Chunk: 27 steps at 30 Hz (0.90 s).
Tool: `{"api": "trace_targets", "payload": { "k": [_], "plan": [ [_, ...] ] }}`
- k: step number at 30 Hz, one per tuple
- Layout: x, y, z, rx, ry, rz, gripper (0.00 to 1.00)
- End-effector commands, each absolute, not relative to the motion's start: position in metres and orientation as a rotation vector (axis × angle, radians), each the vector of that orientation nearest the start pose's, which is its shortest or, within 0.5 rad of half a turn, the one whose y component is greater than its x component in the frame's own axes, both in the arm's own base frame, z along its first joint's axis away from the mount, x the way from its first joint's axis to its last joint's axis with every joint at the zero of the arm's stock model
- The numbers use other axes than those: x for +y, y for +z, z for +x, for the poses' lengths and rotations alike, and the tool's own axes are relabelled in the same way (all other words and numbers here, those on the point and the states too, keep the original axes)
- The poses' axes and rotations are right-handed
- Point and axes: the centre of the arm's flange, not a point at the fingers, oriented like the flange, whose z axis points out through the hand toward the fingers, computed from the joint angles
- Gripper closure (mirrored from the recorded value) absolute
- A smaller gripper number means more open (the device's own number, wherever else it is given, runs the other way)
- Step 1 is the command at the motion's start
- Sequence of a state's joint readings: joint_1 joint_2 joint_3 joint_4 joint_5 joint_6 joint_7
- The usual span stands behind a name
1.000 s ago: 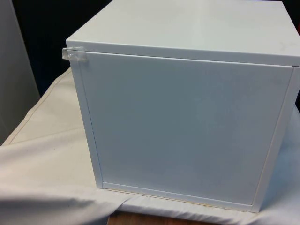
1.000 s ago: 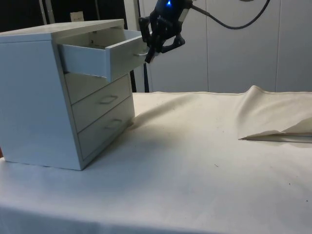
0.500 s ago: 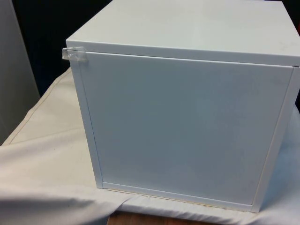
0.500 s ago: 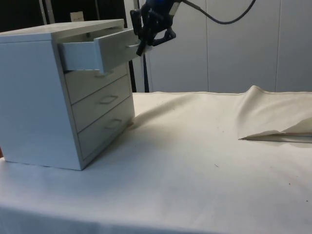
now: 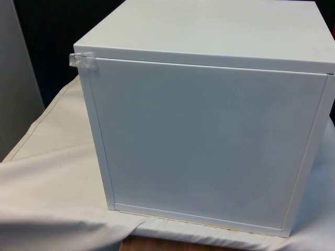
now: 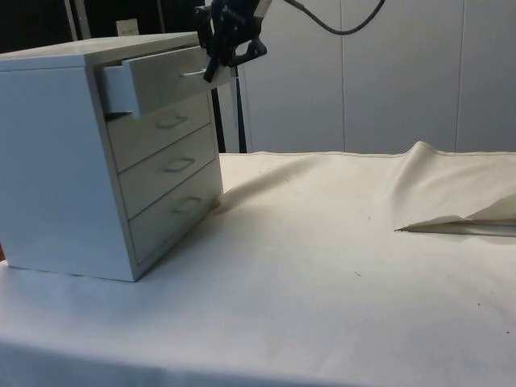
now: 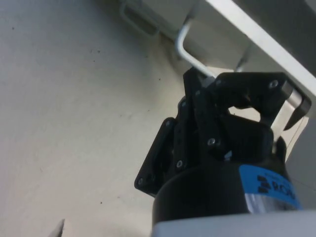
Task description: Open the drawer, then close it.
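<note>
The hand (image 6: 216, 66) pinches the handle (image 7: 190, 52) of the top drawer (image 6: 157, 79) (it juts partly out) of the chest (image 5: 209, 136) on the bench (image 6: 339, 266).

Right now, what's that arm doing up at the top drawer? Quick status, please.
Gripper at top drawer's handle. Top drawer partly out of the chest. Drawers below shut; nothing blocking.

The front view sits close behind the white wooden chest of drawers (image 5: 209, 130). The side view looks from farther off at its side and drawer fronts (image 6: 89, 161); both views share it.
</note>
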State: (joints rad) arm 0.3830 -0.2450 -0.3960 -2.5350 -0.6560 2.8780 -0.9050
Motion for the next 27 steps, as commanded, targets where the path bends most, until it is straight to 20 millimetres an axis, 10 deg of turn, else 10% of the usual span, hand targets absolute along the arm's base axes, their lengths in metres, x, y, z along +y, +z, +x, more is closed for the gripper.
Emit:
{"api": "trace_targets", "payload": {
  "k": [1,27],
  "plan": [
    [0.026,0.416,0.479,-2.361,-0.723,-2.638,1.00],
    [0.021,0.418,0.517,-2.329,-0.701,-2.710,1.00]
  ]
}}
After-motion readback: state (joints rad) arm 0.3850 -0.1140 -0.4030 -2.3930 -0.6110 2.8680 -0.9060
